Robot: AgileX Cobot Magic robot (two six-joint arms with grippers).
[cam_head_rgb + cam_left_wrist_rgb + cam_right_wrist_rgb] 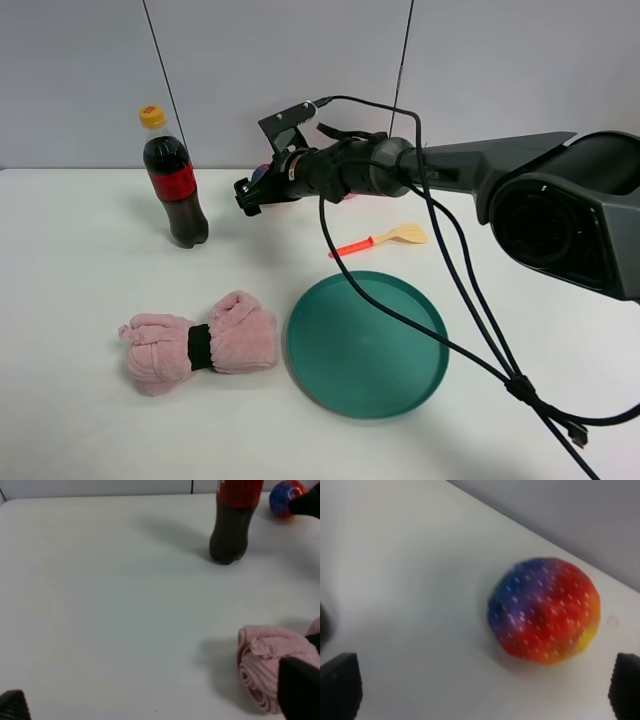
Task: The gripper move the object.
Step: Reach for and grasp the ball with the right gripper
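Note:
The rainbow-mottled ball lies on the white table near the back wall. In the right wrist view it sits between and ahead of my right gripper's two dark fingertips, which stand wide apart and do not touch it. In the high view the right gripper reaches across to the far middle, and only a sliver of the ball shows behind it. The ball also shows in the left wrist view. My left gripper is open and empty above the table, near a pink towel.
A cola bottle stands left of the right gripper. A rolled pink towel with a black band lies at the front left. A green plate lies in front, and a spatula behind it. Black cables trail across the plate.

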